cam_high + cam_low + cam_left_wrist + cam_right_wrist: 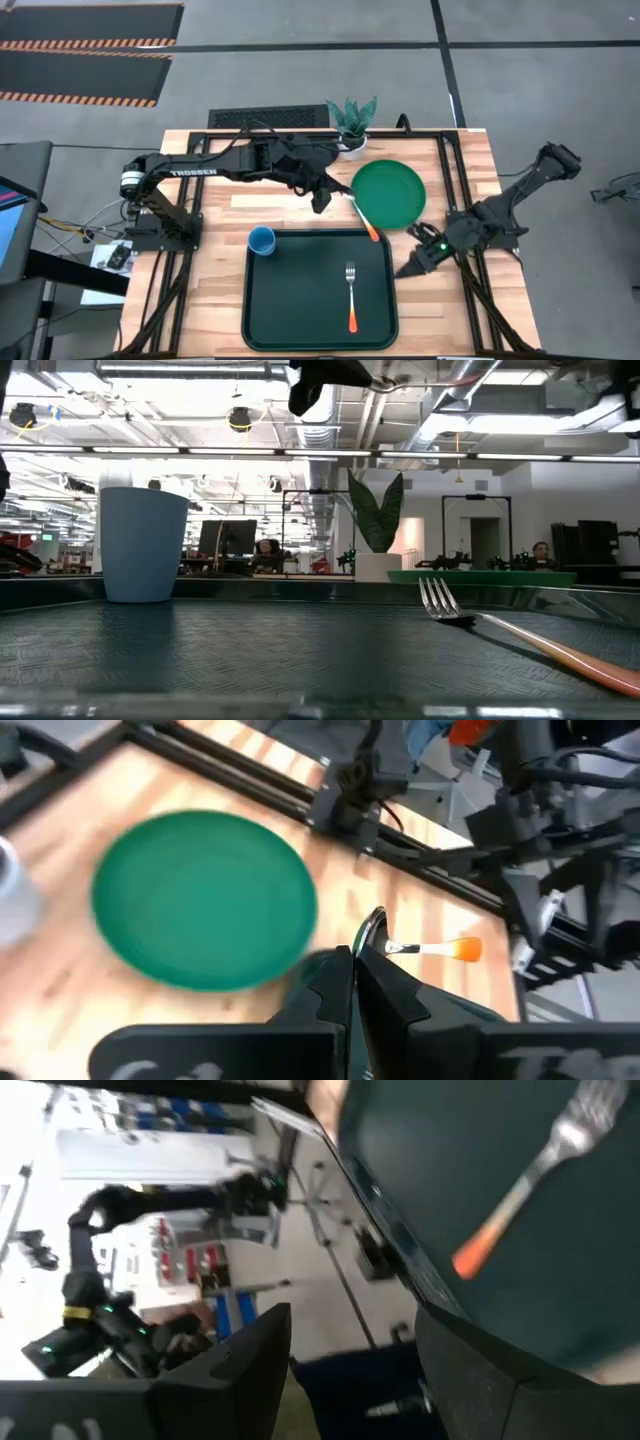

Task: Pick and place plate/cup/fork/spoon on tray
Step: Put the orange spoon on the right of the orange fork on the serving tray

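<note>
Left end effector (323,200) clamps the spoon (364,218) by its bowl, plate (388,193) just beside it; the wrist and high views show this grip. Right end effector (412,267), fingers wide, moves beside the tray (265,320) holding fork (351,295) and cup (262,240).

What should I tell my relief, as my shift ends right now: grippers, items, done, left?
Left gripper: shut on the spoon, beyond the tray's far edge.
Right gripper: open, moving beside the tray's right edge.
Done: cup and fork are on the tray.
Left: set the spoon down; the plate sits on the table.
</note>
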Action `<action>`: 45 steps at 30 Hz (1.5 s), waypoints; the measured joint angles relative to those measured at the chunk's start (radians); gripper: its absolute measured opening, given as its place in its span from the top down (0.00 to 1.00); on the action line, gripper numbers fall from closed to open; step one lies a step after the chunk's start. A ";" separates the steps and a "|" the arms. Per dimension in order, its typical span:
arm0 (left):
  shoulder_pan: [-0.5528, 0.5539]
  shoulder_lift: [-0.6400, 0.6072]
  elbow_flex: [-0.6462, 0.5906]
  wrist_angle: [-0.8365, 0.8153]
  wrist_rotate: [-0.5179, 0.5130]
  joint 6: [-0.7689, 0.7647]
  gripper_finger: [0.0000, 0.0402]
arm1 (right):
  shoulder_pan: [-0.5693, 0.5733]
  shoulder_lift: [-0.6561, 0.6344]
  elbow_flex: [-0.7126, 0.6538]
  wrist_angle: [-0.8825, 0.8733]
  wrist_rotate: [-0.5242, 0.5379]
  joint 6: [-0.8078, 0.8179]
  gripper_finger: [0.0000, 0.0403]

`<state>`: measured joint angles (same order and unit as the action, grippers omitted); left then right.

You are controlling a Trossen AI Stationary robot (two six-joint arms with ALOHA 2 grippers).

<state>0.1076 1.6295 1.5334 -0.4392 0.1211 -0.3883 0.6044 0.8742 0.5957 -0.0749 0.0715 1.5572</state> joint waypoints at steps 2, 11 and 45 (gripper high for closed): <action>-0.024 0.013 0.002 0.006 0.002 -0.031 1.00 | 0.060 0.000 0.000 -0.032 0.039 0.046 0.41; -0.126 0.112 0.003 0.038 0.005 -0.173 1.00 | 0.337 0.002 0.001 -0.114 0.258 0.217 0.41; -0.252 0.811 0.720 -0.362 0.234 -0.086 1.00 | 0.527 0.024 0.000 -0.331 0.384 0.399 0.41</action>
<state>-0.1441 2.4409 2.2532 -0.8014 0.3552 -0.4746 1.1313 0.8978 0.5957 -0.4057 0.4557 1.9560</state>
